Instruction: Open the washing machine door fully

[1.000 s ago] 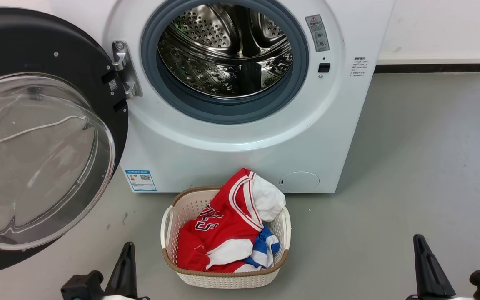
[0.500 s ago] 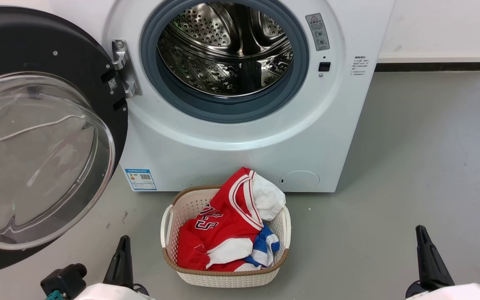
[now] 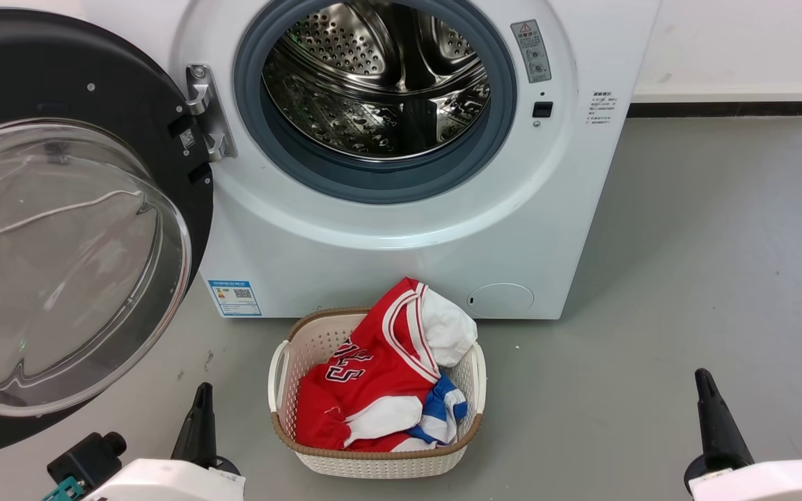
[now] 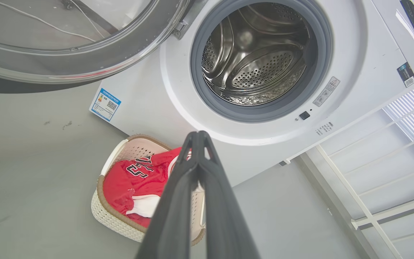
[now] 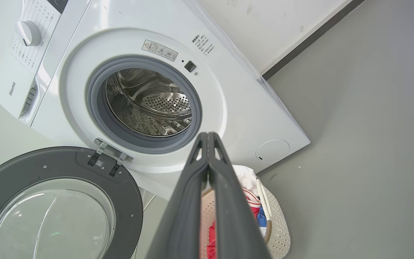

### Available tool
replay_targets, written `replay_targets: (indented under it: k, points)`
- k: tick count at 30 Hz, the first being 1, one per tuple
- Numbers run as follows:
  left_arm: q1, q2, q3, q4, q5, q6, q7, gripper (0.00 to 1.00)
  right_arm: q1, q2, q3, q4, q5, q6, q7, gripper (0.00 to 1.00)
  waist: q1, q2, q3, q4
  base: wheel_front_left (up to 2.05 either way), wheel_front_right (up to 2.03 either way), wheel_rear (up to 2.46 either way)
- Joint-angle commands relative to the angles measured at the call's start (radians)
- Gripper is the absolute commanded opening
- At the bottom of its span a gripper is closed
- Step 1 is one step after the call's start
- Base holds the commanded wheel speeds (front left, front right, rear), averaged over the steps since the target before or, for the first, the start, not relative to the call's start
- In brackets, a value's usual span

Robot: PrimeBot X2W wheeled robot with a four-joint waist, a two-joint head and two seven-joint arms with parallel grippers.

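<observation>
The white washing machine point(image 3: 401, 257) point(image 4: 149, 108) point(image 5: 243, 108) stands ahead with its steel drum point(image 3: 376, 76) exposed. Its round black washing machine door point(image 3: 60, 69) point(image 4: 63, 68) point(image 5: 56, 165), with a bulging clear glass bowl, is swung wide open to the left on its metal hinge point(image 3: 206, 115). My left gripper point(image 3: 200, 403) point(image 4: 197, 135) sits low at the lower left, shut and holding nothing. At the lower right my right gripper point(image 3: 704, 383) point(image 5: 207, 135) is shut too, with nothing in it. Both are well back from the door.
A white woven laundry basket point(image 3: 282, 369) point(image 4: 106, 212) point(image 5: 279, 226) holding red, white and blue clothes sits on the grey floor just before the machine, between my grippers. A wall with a dark skirting point(image 3: 721, 109) runs at the right. White railings point(image 4: 372, 180) stand beside the machine.
Both arms have drawn further into the head view from the bottom, their pale forearms now showing. The door and basket have kept their places.
</observation>
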State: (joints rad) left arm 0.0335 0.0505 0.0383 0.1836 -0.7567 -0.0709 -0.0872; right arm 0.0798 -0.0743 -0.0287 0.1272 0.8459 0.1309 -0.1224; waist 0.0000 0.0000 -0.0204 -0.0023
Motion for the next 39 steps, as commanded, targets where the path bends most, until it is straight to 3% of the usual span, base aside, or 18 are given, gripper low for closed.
replay_targets:
  k: [1,39]
  points:
    - [-0.026,0.0,0.006,-0.007,-0.038,-0.008,0.008,0.0,-0.036,-0.009,-0.002,-0.006,0.038,0.0,0.007,0.0,0.0,0.0,0.0,0.0,0.0,0.0,0.0]
    - [-0.094,0.0,0.045,0.029,-0.477,-0.037,0.113,0.0,-0.119,-0.011,-0.022,0.059,0.45,0.0,0.11,0.0,0.0,0.0,0.011,0.001,0.0,0.0,0.0]
